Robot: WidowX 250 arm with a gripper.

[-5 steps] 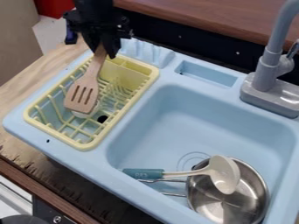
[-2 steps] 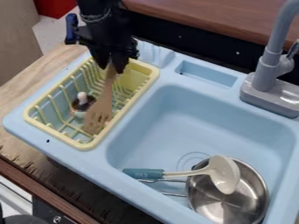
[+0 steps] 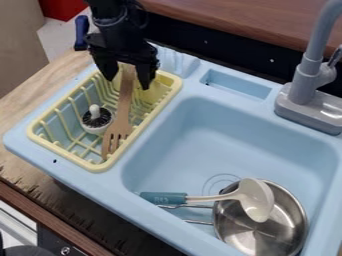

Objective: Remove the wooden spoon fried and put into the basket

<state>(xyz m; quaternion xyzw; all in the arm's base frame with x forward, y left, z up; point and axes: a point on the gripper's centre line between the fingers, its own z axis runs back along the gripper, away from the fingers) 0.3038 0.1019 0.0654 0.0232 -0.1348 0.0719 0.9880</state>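
Over the far end of the yellow basket (image 3: 103, 164), the claw (image 3: 127, 83) hangs with its two black fingers spread apart, one to each side of the handle of the slotted wooden spatula (image 3: 125, 102); bare gaps visible between handle and fingers. Spatula lies inside the basket, lengthwise, slotted head at the basket's near end. Also in the basket, just beside the spatula: a round white item (image 3: 96, 119) with dark bristles and a knob. The basket sits in a light blue sink unit (image 3: 200, 125), next to the basin. Well apart from the basket, in the basin: metal pot (image 3: 257, 237); white ladle (image 3: 256, 200) resting across it, teal handle pointing basketward. Gray faucet (image 3: 304, 87): across the basin from the basket.
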